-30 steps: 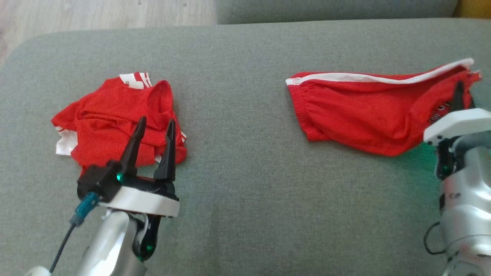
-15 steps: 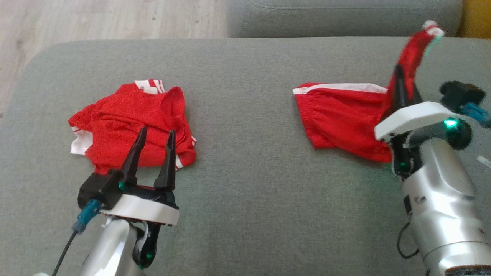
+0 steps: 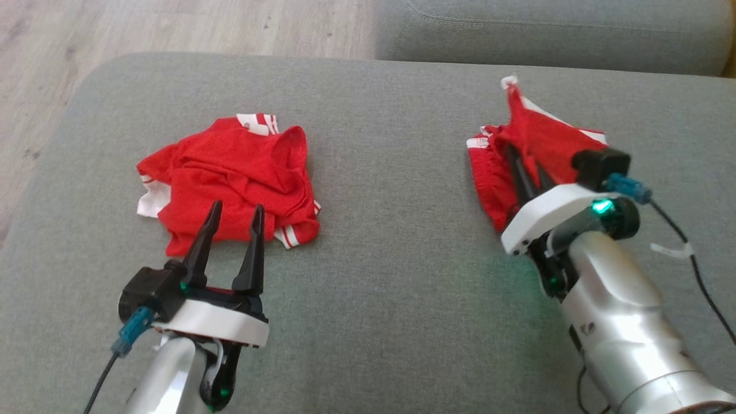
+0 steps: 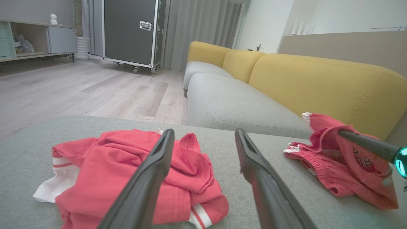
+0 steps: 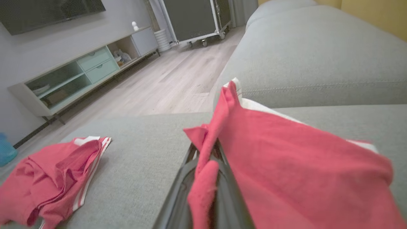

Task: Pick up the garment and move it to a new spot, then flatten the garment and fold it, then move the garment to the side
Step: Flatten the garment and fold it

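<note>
Print (image 4: pixel 358 156) on red shorts (image 3: pixel 552 141) unreadable — right end effector (image 3: pixel 520 167) pinches them, left end effector (image 3: pixel 237 210) spread.

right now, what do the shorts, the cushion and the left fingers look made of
Shorts: thin knit or mesh-like synthetic, it seems; matte red with white trim, draping and bunching softly.
Cushion: woven upholstery fabric, matte grey-green, with a fine speckled weave.
Left fingers: likely hard plastic or coated metal; smooth dark surface with a dull sheen.
</note>
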Robot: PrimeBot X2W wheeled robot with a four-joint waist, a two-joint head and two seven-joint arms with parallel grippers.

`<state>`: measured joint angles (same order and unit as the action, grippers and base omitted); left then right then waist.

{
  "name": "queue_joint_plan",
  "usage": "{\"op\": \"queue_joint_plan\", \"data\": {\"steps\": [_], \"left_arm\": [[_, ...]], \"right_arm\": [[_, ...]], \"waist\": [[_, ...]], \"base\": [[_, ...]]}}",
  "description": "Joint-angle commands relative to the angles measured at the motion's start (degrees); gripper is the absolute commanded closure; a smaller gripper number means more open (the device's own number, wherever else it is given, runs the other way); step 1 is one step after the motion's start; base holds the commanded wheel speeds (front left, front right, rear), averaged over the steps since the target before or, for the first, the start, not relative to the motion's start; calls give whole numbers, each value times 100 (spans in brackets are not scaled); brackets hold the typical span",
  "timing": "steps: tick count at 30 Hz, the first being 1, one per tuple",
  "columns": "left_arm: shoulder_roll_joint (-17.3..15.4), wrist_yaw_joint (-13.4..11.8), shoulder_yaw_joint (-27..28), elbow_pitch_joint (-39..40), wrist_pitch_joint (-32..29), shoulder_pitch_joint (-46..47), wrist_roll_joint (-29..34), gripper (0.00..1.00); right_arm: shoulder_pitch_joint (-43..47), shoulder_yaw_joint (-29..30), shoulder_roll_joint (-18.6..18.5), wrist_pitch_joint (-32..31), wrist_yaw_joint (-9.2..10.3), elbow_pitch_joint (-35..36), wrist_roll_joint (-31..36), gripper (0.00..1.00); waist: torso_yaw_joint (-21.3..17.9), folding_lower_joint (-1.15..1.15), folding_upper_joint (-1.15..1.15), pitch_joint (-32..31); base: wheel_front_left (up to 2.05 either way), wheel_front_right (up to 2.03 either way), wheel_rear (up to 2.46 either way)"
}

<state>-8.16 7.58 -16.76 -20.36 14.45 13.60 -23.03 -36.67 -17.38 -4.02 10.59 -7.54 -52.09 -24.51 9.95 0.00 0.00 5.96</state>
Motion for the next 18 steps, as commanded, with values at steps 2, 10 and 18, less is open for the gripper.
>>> {"op": "queue_joint_plan", "data": {"steps": [2, 10, 18], "left_arm": [[-109, -9, 166, 142, 55, 140, 26, 0], [-89, -10, 161, 115, 55, 125, 32, 0], [-24, -34, 317, 243, 55, 24, 37, 0]], "right_arm": [[-81, -321, 112, 73, 5, 27, -124, 100], [-258, -1108, 113, 146, 5, -437, -549, 0], [-700, -1139, -53, 417, 5, -213, -556, 0]], "waist": [[40, 0, 0, 4], [6, 0, 0, -20], [-411, 0, 0, -162]], "base": [[0, 0, 0], [0, 0, 0], [0, 0, 0]]}}
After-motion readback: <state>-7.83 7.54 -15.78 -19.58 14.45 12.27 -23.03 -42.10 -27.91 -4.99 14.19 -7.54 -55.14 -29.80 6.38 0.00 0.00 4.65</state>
